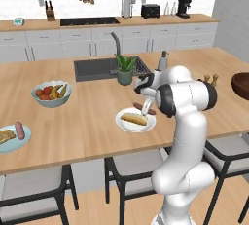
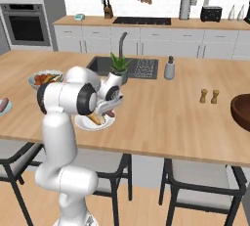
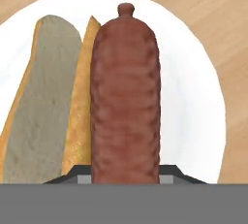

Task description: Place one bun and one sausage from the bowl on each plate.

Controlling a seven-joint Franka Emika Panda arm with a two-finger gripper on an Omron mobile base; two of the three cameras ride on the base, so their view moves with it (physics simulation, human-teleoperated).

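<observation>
Now the fingers [image 1: 146, 106] pinch the sausage [image 3: 125, 97] over the white plate [image 3: 203, 97] beside the bun [image 3: 43, 102]; released off-centre, it might roll onto the counter [image 1: 87, 121].

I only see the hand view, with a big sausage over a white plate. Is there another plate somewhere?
Observer: Yes, a pale blue-green plate sits far left on the counter.
Child: Does it have food on it?
Observer: It holds a bun and a pink sausage.
Child: Where's the wooden bowl?
Observer: The wooden bowl is at the counter's far right end.
</observation>
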